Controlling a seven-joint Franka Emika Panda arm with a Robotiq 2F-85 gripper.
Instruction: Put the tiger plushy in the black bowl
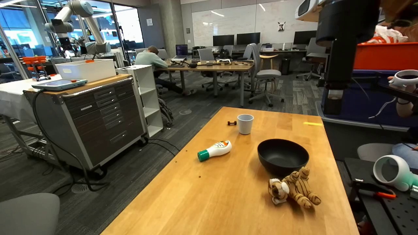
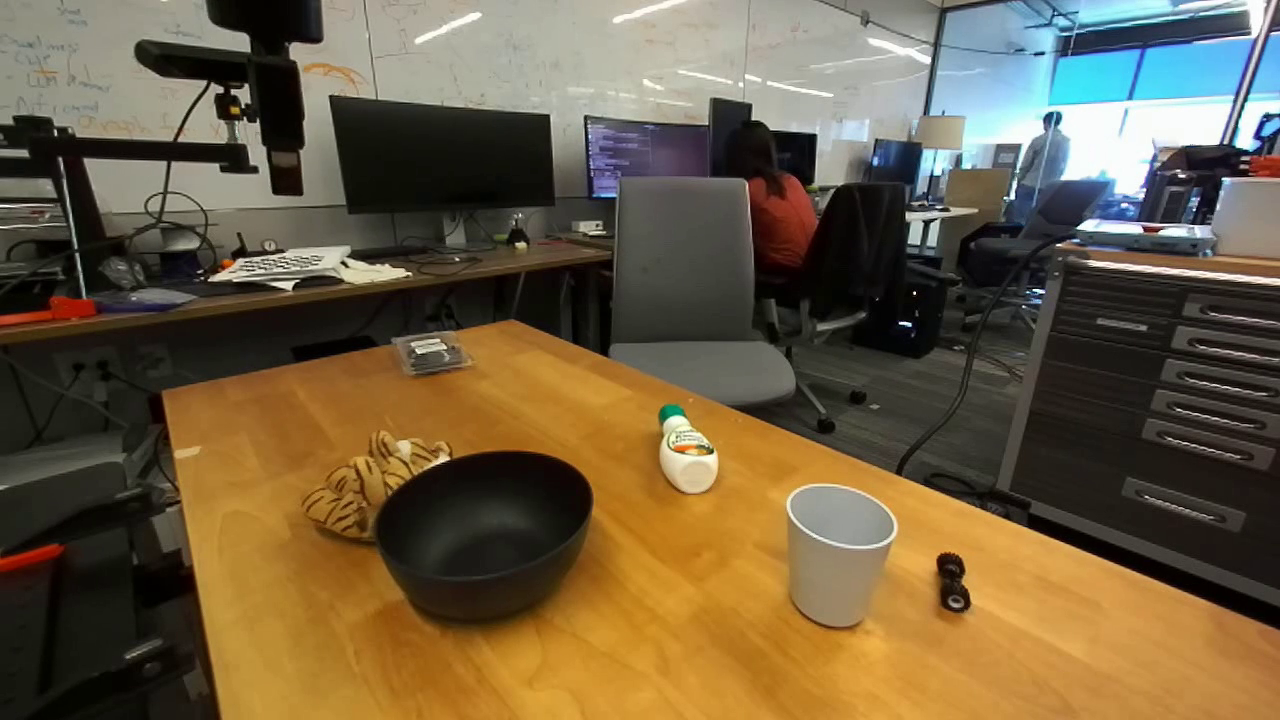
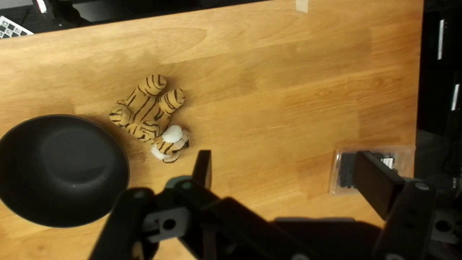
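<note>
My one gripper [image 3: 290,177] hangs above the table [image 3: 270,72], its two fingers [image 3: 377,186] spread wide. One tiger toy [image 3: 146,112] lies just beside the one bowl [image 3: 65,169], outside it. Near the bowl are one cup [image 2: 838,570], upright, and one bottle [image 2: 688,455], on its side. Past the cup from the bowl lies one small dumbbell [image 2: 952,582]; well apart sits one plastic box [image 2: 432,353].

Wooden bench [image 1: 228,192]. Clock around black bowl [image 1: 283,156] in exterior view: tiger plushy [image 1: 296,188] just beside, 5 o'clock; bottle [image 1: 218,149] on its side, 9; upright cup [image 1: 245,124], small dumbbell-shaped piece [image 1: 232,123], 10 to 11; yellow strip [image 1: 312,123], 1 to 2. Wrist view: clear box [image 3: 404,163], 3, well apart.
</note>
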